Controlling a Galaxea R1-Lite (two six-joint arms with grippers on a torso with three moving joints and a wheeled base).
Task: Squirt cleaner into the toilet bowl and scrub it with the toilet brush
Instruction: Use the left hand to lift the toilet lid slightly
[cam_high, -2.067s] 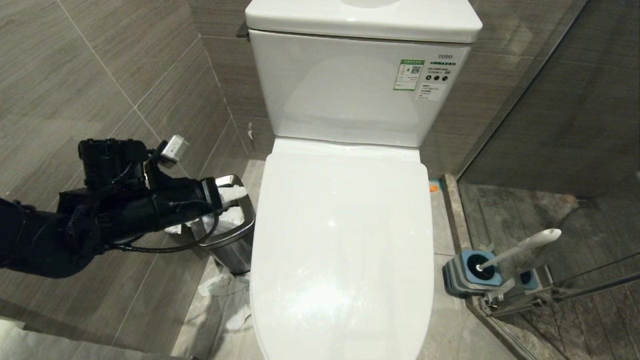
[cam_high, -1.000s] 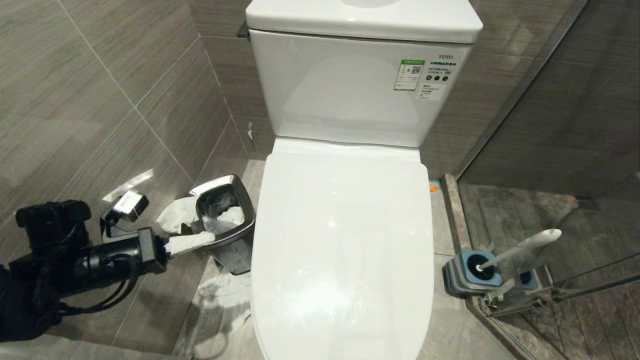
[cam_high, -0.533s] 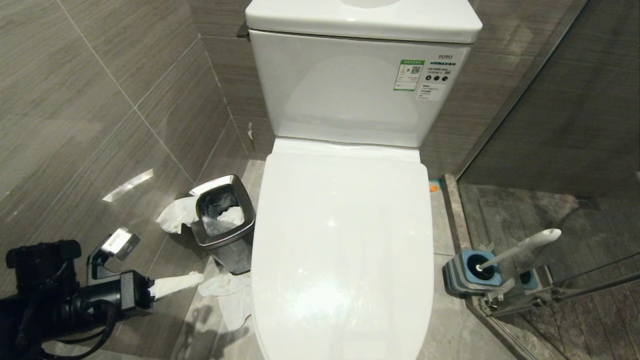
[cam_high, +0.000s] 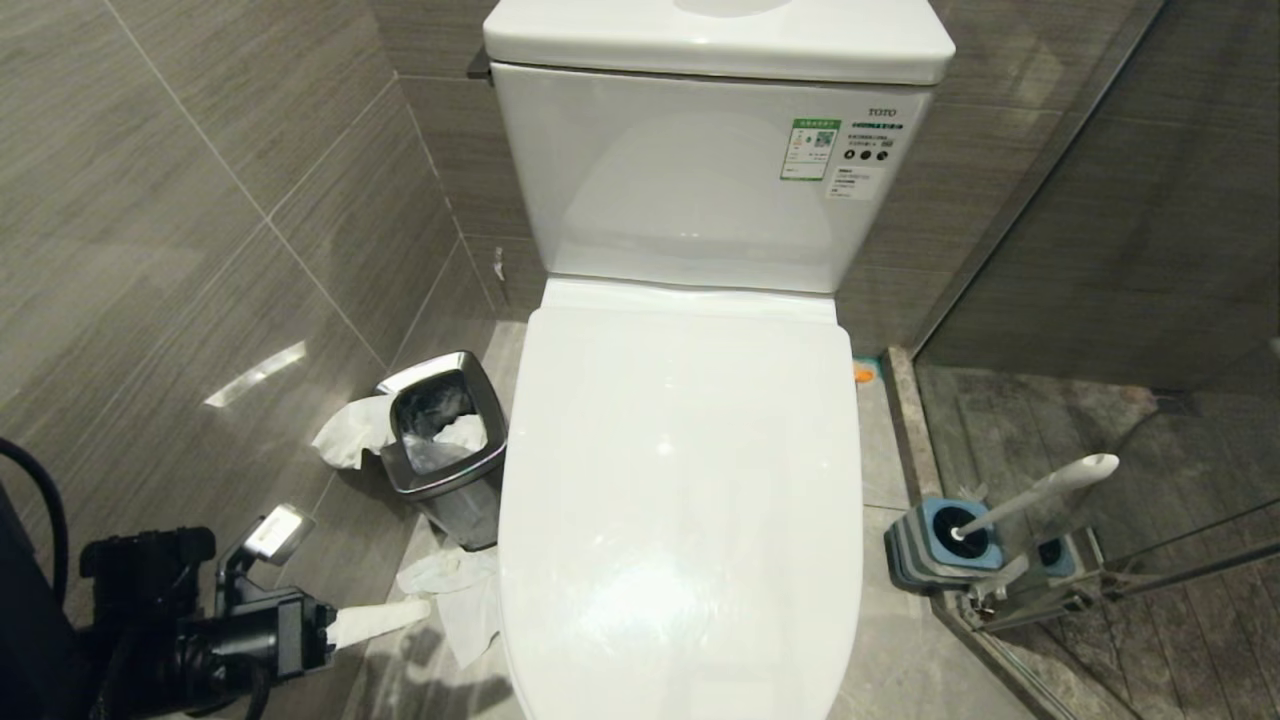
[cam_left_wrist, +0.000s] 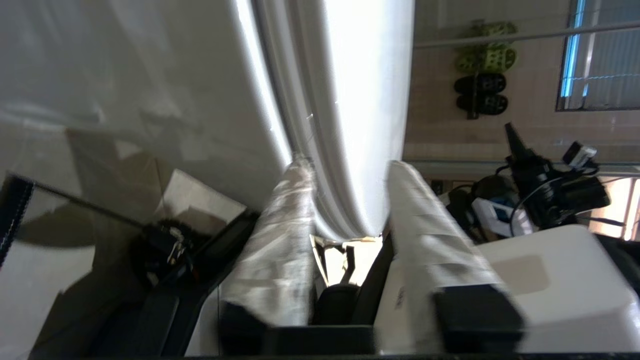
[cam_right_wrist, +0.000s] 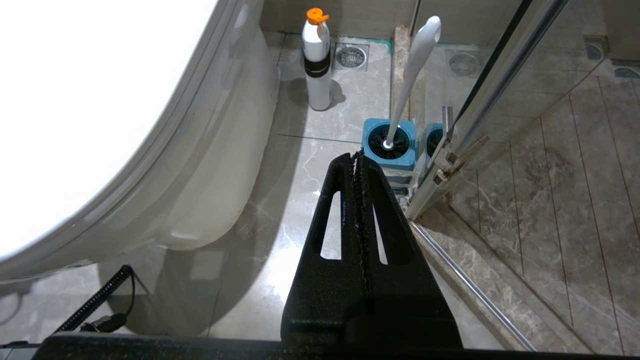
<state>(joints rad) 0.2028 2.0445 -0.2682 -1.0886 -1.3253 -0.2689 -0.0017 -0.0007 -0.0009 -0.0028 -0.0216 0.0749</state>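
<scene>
From my remote seat I count one toilet bowl (cam_high: 680, 500), its white lid shut flat, and one cistern (cam_high: 700, 170) behind it carrying two stickers. One toilet brush (cam_high: 1040, 490) stands at the right of the bowl, its slim white handle leaning out of a blue-and-grey holder (cam_high: 935, 545); the right wrist view shows that brush (cam_right_wrist: 415, 75) in the holder (cam_right_wrist: 390, 145), with a mirrored copy in the glass beside it. One white bottle with an orange cap (cam_right_wrist: 316, 60) stands on the floor farther back, between the bowl's base and a round floor drain (cam_right_wrist: 350, 56).

One steel bin (cam_high: 440, 440) sits at the left of the bowl, with white paper inside and more paper draped over its far-left rim; crumpled tissue (cam_high: 455, 595) lies on the floor nearer me.

Two grippers are in play. The left gripper (cam_high: 375, 620), low at the near left, has its two white-wrapped fingers (cam_left_wrist: 280, 235) apart, pointing toward the left side of the bowl without touching it. The right gripper (cam_right_wrist: 357, 160) hangs near the floor at the right, its two black fingers pressed together on nothing, the tip pointing toward the holder.

The floor is grey marbled tile, the walls grey-brown streaked tile, and a glass shower partition (cam_high: 1100, 230) closes the right side.
</scene>
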